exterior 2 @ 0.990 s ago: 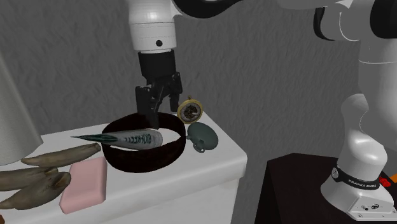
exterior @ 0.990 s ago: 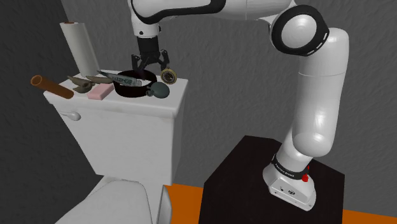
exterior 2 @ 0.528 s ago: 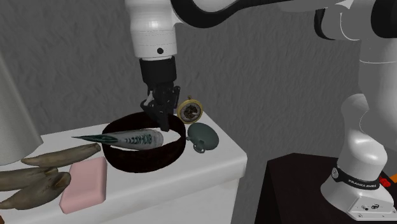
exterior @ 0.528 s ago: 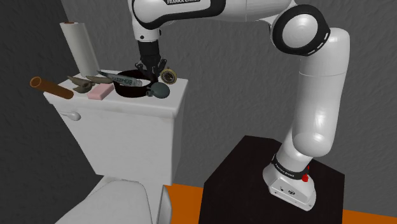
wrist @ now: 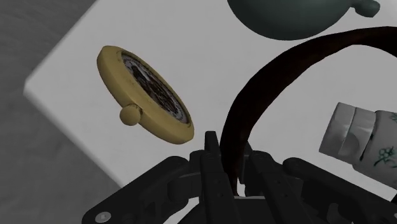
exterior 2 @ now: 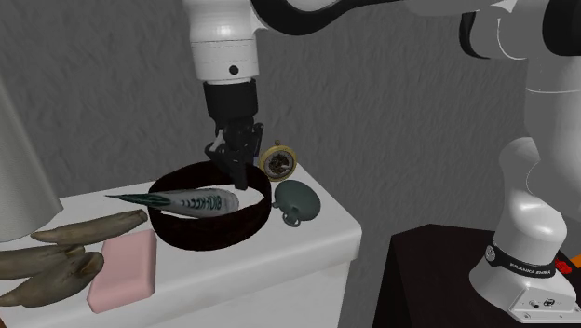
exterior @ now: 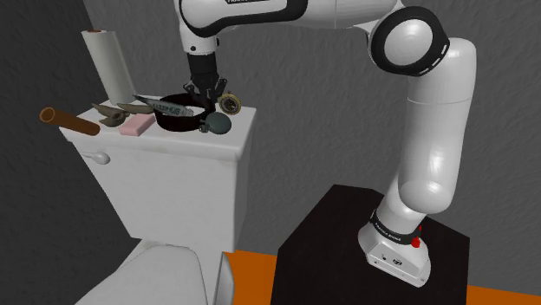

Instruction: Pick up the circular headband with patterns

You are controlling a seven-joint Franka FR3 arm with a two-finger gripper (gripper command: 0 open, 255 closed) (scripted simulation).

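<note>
The headband [exterior 2: 209,228] is a dark brown circular band lying on the white toilet tank lid [exterior 2: 307,242]. My gripper [exterior 2: 239,175] comes straight down onto its far rim and is shut on it. In the wrist view the thin dark band [wrist: 254,95] curves up from between the two black fingers of the gripper [wrist: 232,168], which clasp it. A printed tube [exterior 2: 191,201] lies across the band's top. In the shoulder view the headband [exterior: 178,121] sits mid-lid under the gripper [exterior: 206,94].
A gold pocket watch [exterior 2: 278,161] stands just beside the gripper, and a dark green round thing [exterior 2: 297,198] lies next to the band. A pink bar [exterior 2: 124,268], brown pieces [exterior 2: 65,247], a paper roll [exterior: 108,62] and a brown cylinder [exterior: 69,118] crowd the lid's other end.
A second ago the fingers stood open astride the band's far rim. They have since closed on it, and the hand has barely moved in the last half second.
</note>
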